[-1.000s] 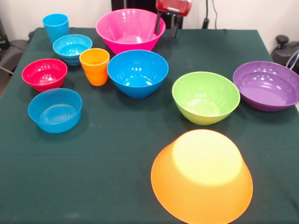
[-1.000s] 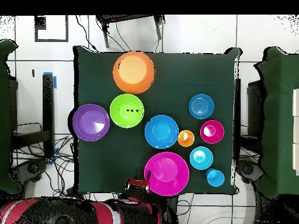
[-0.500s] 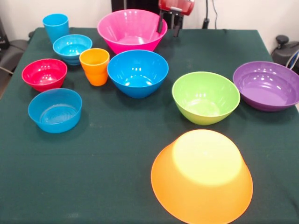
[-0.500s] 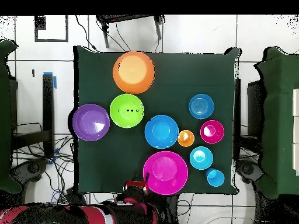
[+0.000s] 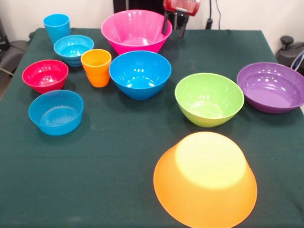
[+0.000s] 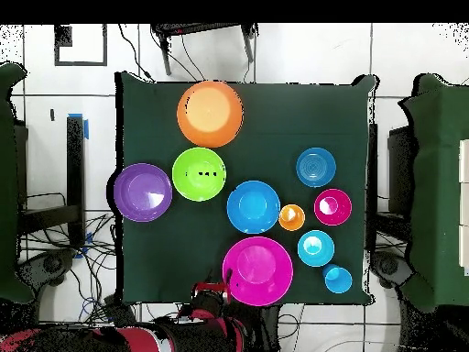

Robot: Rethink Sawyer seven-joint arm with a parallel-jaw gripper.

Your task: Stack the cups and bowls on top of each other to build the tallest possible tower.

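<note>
My gripper (image 5: 174,27) is at the far edge of the table, open, its fingers straddling the right rim of the pink bowl (image 5: 136,31); one finger is inside, one outside. The big orange bowl (image 5: 205,178) lies upside down near the front. The green bowl (image 5: 209,99), purple bowl (image 5: 271,87) and big blue bowl (image 5: 140,73) stand upright, each apart. The orange cup (image 5: 96,67) is beside the big blue bowl, and the light blue cup (image 5: 56,27) stands at the far left corner. The red bowl (image 5: 45,75) and two small blue bowls (image 5: 73,49) (image 5: 56,111) sit on the left.
A dark green cloth (image 5: 118,156) covers the table. In the overhead view the pink bowl (image 6: 257,270) lies close to the table's bottom edge by the gripper (image 6: 209,291). Green-covered tables (image 6: 430,183) flank the table and cables (image 6: 82,257) lie on the floor.
The gripper has shifted right in the front view. The pink bowl has moved with it and settled from a slight tilt.
</note>
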